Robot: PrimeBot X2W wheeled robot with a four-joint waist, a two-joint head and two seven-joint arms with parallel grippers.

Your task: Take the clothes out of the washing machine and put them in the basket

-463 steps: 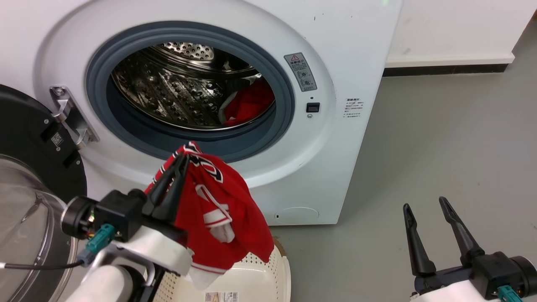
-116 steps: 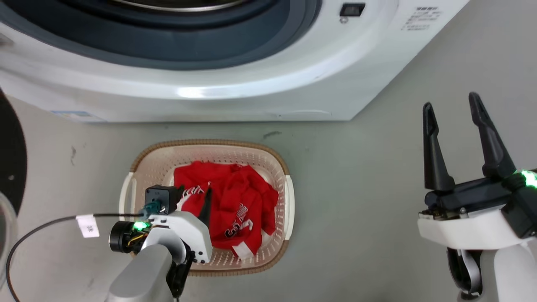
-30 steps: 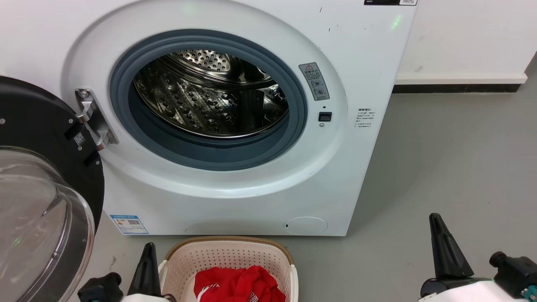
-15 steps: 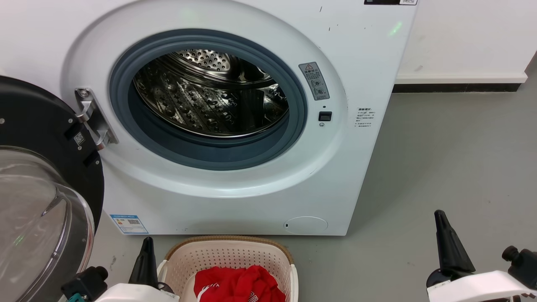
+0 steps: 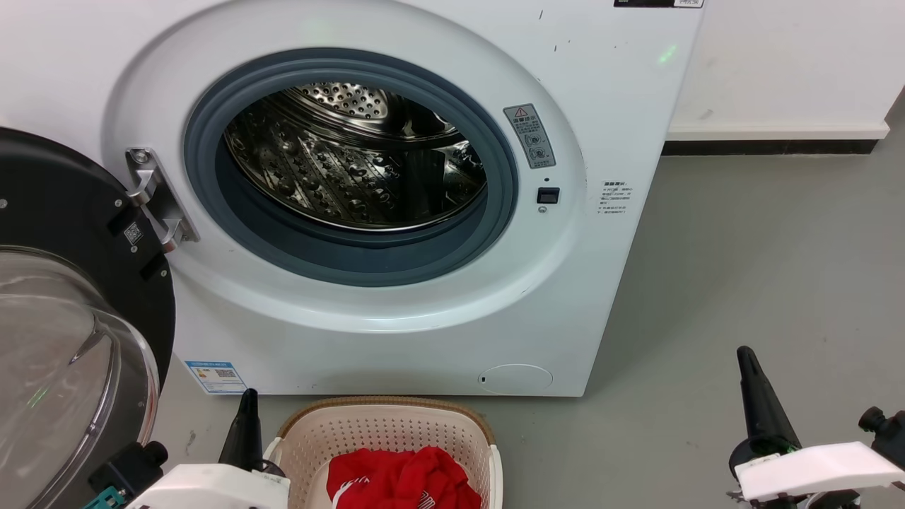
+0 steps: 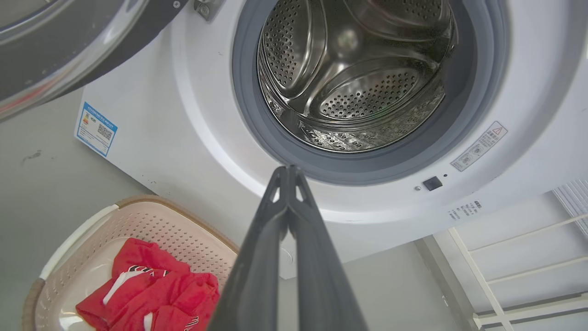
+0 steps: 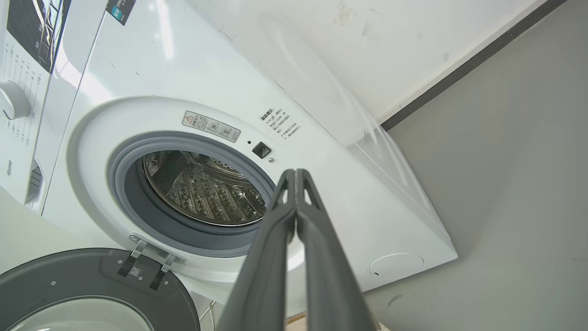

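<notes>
Judging progress, head view: the drum (image 5: pixel 339 162) of the washing machine (image 5: pixel 622 106) shows bare steel, with no garment seen. The clothes (image 5: pixel 403 484) lie in the basket (image 5: pixel 382 406), just before the machine. Task appears complete, though the gasket (image 5: pixel 353 261) hides the drum's near bottom.
Door, head view: door (image 5: pixel 63 318) stands open at left.
Room, head view: grey floor (image 5: pixel 763 247) carries the basket; white wall (image 5: pixel 778 56) with dark skirting (image 5: pixel 771 148).
Left wrist view: left end effector (image 6: pixel 288 174) pressed together, holding nothing. Drum empty down to its lowest part. Red clothes in the basket at lower left.
Right wrist view: right end effector (image 7: pixel 294 177) pressed together, empty, pointing toward the machine.
</notes>
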